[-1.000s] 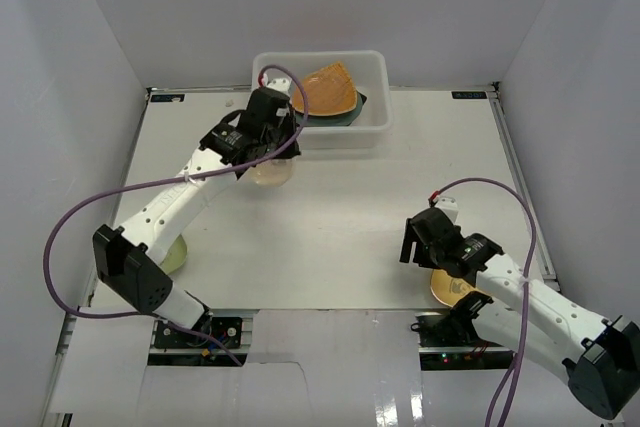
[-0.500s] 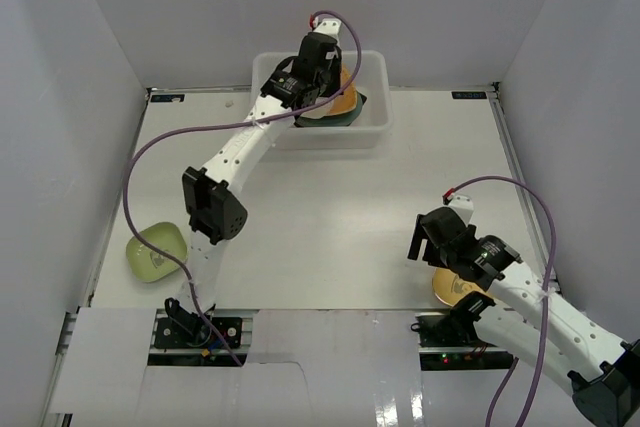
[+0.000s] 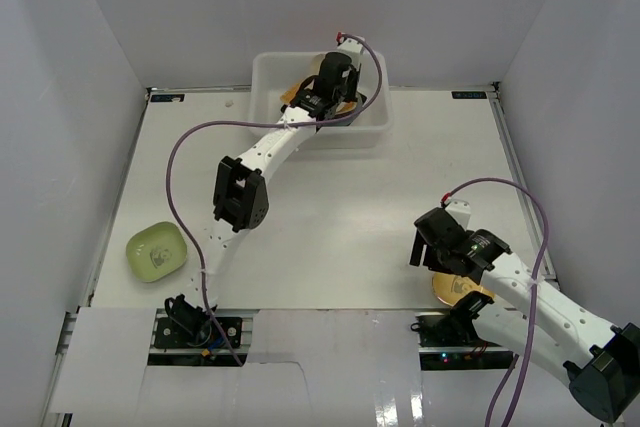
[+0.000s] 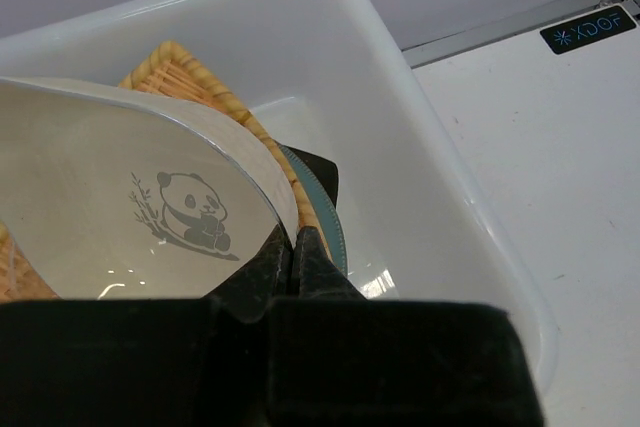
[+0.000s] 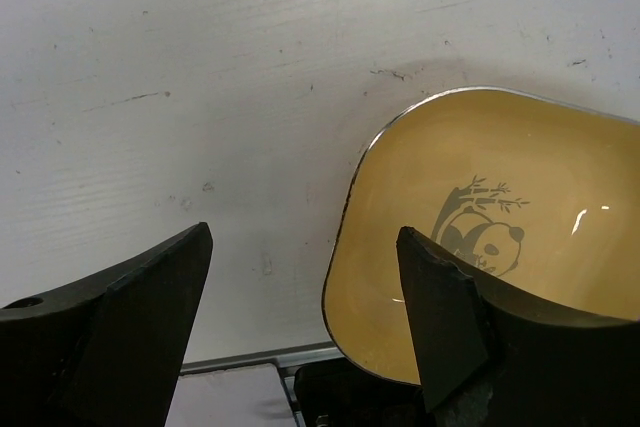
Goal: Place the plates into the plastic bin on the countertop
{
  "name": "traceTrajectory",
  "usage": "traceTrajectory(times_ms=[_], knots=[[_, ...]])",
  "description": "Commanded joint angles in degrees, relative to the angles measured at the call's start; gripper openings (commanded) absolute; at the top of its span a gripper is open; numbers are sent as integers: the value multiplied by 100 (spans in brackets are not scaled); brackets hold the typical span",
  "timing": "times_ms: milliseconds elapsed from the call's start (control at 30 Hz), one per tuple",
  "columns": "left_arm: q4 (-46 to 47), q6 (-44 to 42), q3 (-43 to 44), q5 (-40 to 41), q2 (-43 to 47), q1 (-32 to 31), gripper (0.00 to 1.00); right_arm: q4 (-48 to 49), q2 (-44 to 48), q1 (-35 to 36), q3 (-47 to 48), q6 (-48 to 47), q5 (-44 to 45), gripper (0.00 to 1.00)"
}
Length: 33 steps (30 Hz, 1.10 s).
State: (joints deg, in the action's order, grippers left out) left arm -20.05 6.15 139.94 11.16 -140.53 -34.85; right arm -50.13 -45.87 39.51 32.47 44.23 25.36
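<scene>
We see the left jaws clamped on the rim of a cream plate (image 4: 110,197) printed with a grey panda. It is held over an orange woven fan plate (image 4: 190,62) and a round teal plate (image 4: 327,215) in the white translucent plastic bin (image 4: 400,77). A black sticker (image 4: 588,29) at the edge of the white desk (image 4: 560,197) reads "XDOF". The right jaws stand apart above a yellow panda-printed plate (image 5: 500,197) near the desk's front edge.

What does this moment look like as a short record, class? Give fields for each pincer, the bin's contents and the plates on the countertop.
left pincer: shut on the cream panda plate, held over the plastic bin
right pincer: open, by the yellow panda plate, nothing gripped
in the bin: orange woven plate over a teal plate
on the countertop: green plate near left; yellow panda plate near right
</scene>
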Motion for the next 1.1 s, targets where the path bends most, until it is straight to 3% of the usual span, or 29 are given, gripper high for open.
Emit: traceTrajectory(times_ms=[0, 133, 233, 267, 367, 400, 500, 767, 900, 1000, 1067], knots=[[914, -404, 218, -192, -79, 57, 0, -260, 8, 5, 84, 314, 109, 80], [1082, -483, 209, -360, -308, 154, 13, -252, -89, 13, -56, 464, -5, 79], [1135, -387, 157, -386, -335, 233, 34, -121, -142, 4, -153, 552, -5, 74], [1161, -361, 69, -404, -300, 251, 51, -85, -151, 13, -179, 569, 12, 70], [1223, -299, -89, -439, -37, 260, 73, 91, -203, 4, -294, 596, 21, 61], [1223, -281, -133, -456, 60, 260, 85, 135, -256, 4, -320, 596, 30, 58], [1179, -229, -335, -474, 604, 251, 98, 380, -370, 13, -408, 526, 4, 44], [531, 52, -1337, -413, 2546, 259, 98, 1407, -950, 4, -268, -193, 126, 8], [-173, 816, -1916, -631, 3390, 338, 98, 1961, -1249, 4, 276, -844, 267, 8], [-376, 1316, -3065, -747, 4423, 347, 98, 2349, -1451, 13, 996, -1519, 276, 8], [-280, 1450, -4357, -624, 5041, 339, 98, 2595, -1731, 13, 1444, -1881, 363, 8]])
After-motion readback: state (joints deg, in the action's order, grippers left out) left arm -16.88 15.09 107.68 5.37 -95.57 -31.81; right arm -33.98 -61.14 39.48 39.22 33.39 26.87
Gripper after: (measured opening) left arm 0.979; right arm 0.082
